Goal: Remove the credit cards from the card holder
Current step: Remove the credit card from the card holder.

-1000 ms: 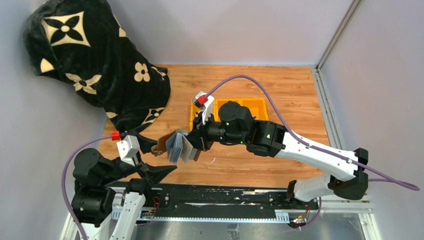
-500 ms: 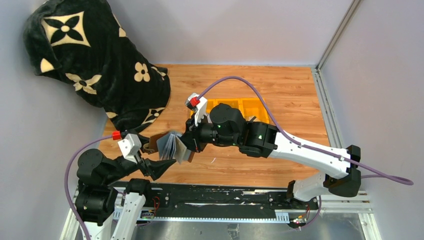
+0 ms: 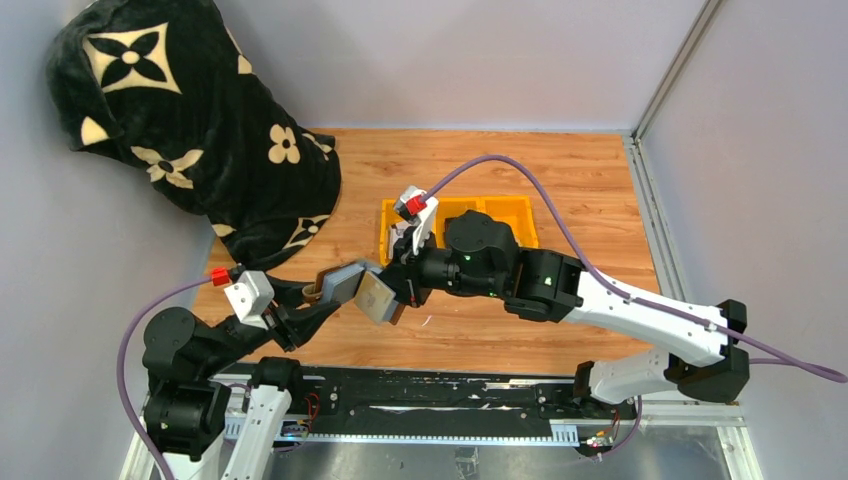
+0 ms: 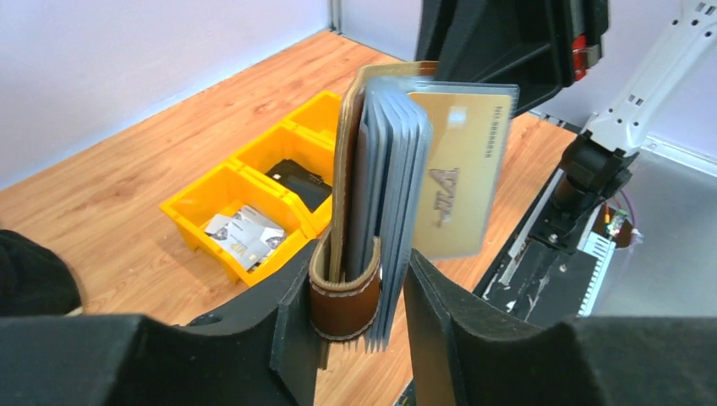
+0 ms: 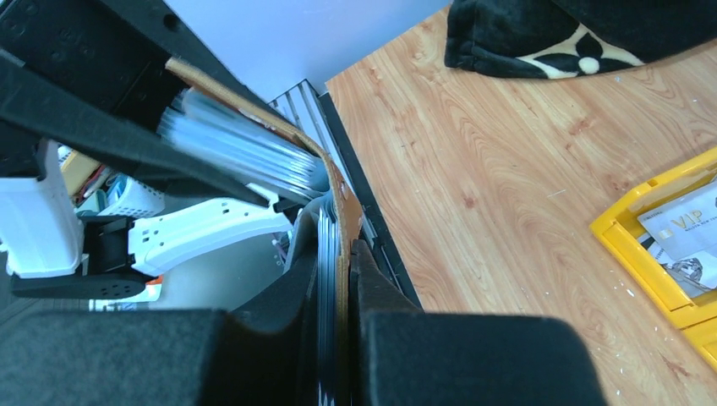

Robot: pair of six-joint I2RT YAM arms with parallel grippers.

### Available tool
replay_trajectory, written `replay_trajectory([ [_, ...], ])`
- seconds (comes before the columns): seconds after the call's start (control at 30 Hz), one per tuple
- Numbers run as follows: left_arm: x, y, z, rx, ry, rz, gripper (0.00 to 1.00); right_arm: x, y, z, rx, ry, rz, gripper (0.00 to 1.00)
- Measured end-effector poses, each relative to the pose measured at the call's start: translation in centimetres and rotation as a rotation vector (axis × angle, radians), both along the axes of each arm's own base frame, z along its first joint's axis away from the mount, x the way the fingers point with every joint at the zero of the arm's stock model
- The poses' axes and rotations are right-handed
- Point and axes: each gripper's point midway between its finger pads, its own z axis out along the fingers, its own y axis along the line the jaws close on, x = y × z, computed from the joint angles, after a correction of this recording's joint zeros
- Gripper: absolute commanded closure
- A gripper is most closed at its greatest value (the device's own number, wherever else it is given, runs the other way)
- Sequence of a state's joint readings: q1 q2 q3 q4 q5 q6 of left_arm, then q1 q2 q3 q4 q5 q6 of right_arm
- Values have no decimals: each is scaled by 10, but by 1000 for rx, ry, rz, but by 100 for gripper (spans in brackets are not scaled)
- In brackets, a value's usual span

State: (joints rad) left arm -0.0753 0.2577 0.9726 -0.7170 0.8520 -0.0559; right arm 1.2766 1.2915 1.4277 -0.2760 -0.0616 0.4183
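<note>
Clamping brown leather card holder | left gripper closing on base | right gripper pinches cover

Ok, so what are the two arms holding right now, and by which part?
Only the right arm holds the card holder: the right fingers pinch its brown cover edge with some sleeves; the left fingers are closing on the strap end.

card holder: brown leather, grey sleeves
card: gold-ish
tray: bright yellow
blanket: black, cream flowers
desk: wood grain
</note>
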Motion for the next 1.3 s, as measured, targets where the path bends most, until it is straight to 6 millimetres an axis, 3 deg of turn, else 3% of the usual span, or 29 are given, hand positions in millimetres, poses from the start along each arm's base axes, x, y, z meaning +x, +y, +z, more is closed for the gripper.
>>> replay_trajectory([
  [0.17,0,2,6,-6,-16,16,62,-10,-9,7,28,-16,45,100],
  [0.33,-6,-3,16,-39,-12,-14,42,-22,-10,13,58,-28,119,100],
  [0.4,-9,-6,20,-56,-8,-39,38,-29,-9,16,73,-31,160,100],
  [0.5,-16,-13,28,-98,16,-99,46,-37,-7,21,95,-35,211,100],
  [0.7,-23,-22,37,-138,61,-187,75,-45,-9,22,112,-45,258,100],
  [0.73,-23,-23,37,-142,74,-198,79,-45,-10,22,114,-49,258,96],
  [0.83,-26,-26,40,-152,92,-229,84,-46,-12,24,120,-65,260,68],
  [0.93,-27,-27,42,-161,104,-242,85,-46,-17,27,124,-80,259,50],
  [1.17,-24,-29,40,-165,138,-257,88,-30,-47,41,102,-145,138,31],
  [1.3,-22,-28,37,-153,139,-252,89,-20,-64,57,119,-181,64,26],
])
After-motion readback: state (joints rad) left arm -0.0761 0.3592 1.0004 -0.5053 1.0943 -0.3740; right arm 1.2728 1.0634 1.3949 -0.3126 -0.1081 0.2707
